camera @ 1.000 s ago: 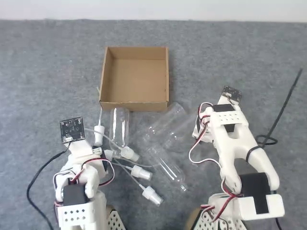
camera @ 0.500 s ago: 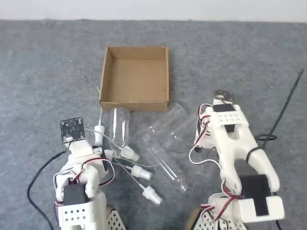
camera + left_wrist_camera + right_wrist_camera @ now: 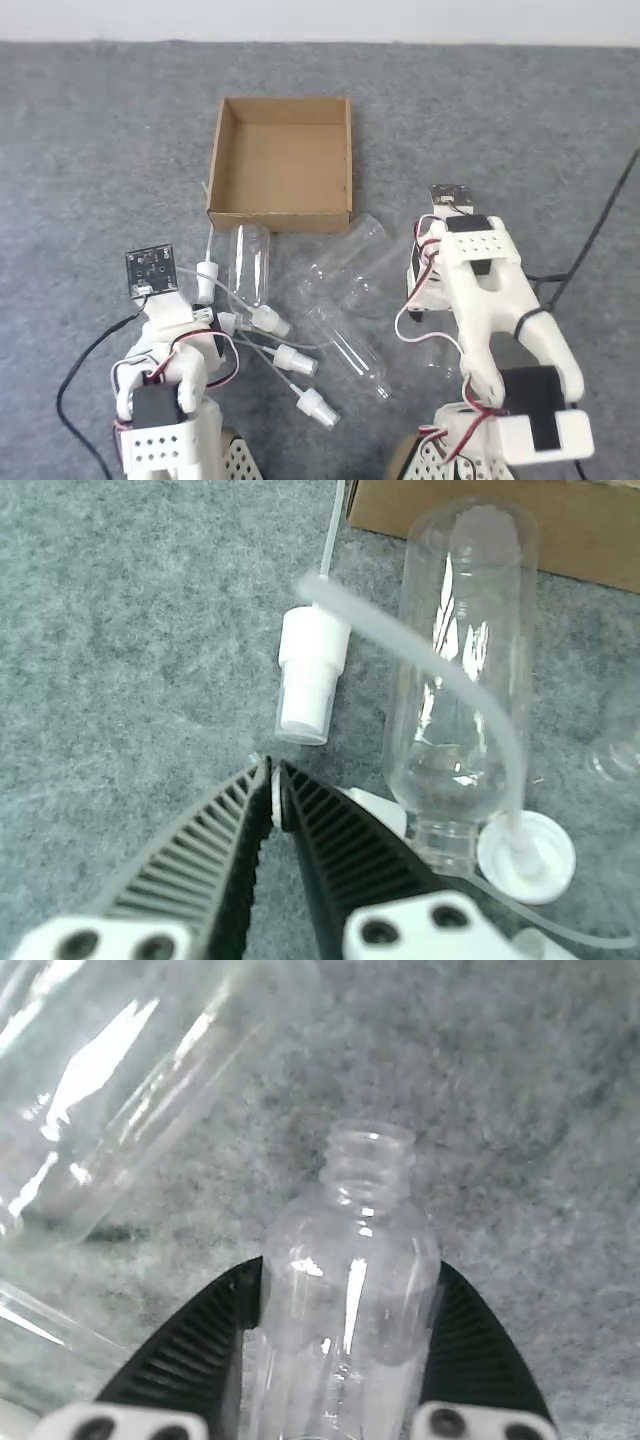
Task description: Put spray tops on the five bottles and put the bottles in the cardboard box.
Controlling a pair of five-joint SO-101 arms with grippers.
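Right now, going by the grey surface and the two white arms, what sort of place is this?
Probably a robot lab bench: two white plastic arms with bare wiring stand on a grey felt mat, beside an open brown cardboard box, loose white spray tops and clear plastic bottles.

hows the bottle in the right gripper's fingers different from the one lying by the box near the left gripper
The held bottle sits between the right gripper's fingers; the loose bottle lies free, nothing gripping it. A spray top's tube is draped across the loose bottle; nothing lies across the held bottle. Both are clear, with bare open necks.
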